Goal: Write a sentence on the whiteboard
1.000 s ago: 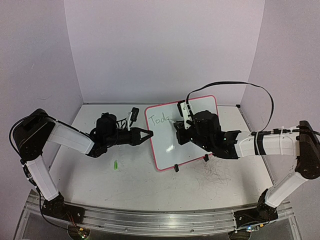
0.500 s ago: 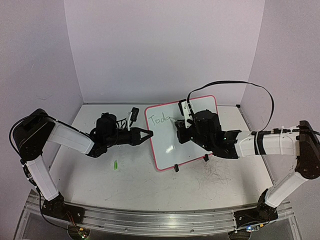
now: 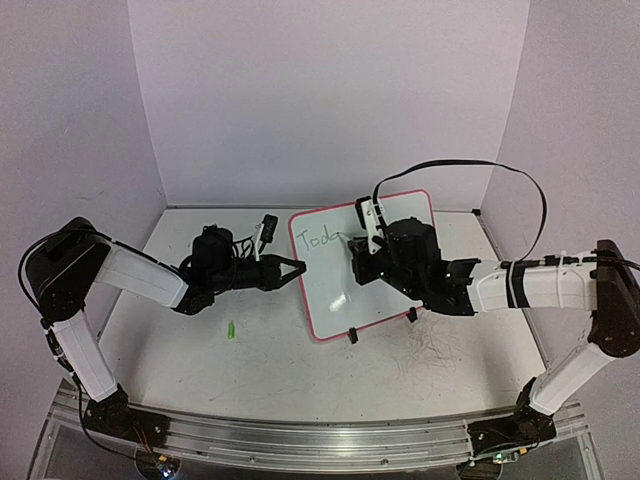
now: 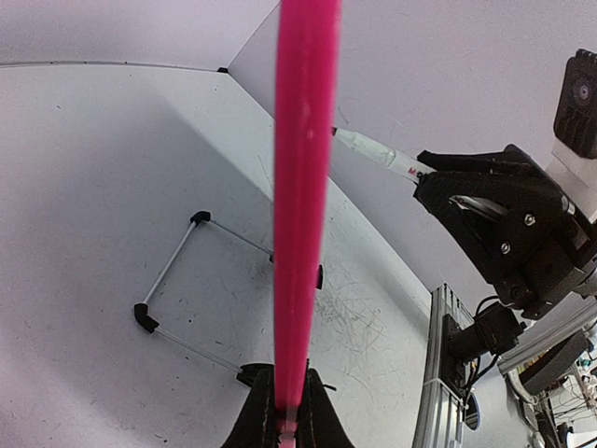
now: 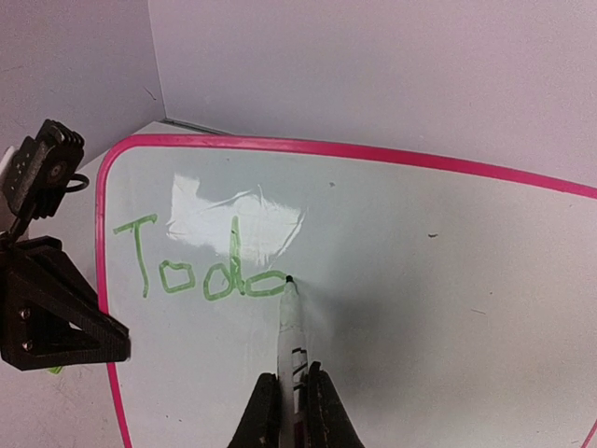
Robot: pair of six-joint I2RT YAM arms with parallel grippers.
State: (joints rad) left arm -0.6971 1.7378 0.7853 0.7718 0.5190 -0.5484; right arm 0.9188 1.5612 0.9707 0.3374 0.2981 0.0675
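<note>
Four green letters of the sentence are being carried by the whiteboard, propped aslant on the desk, its left rim being pinched by the left end effector. A marker is being clamped by the right end effector; heavy tip pressure could shove the board askew. The line is running rightward, seemingly along the long axis.

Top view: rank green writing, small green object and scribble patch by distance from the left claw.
1. Green writing, on the whiteboard beside the left claw.
2. Small green object, on the table, lower left.
3. Scribble patch, lower right.
</note>
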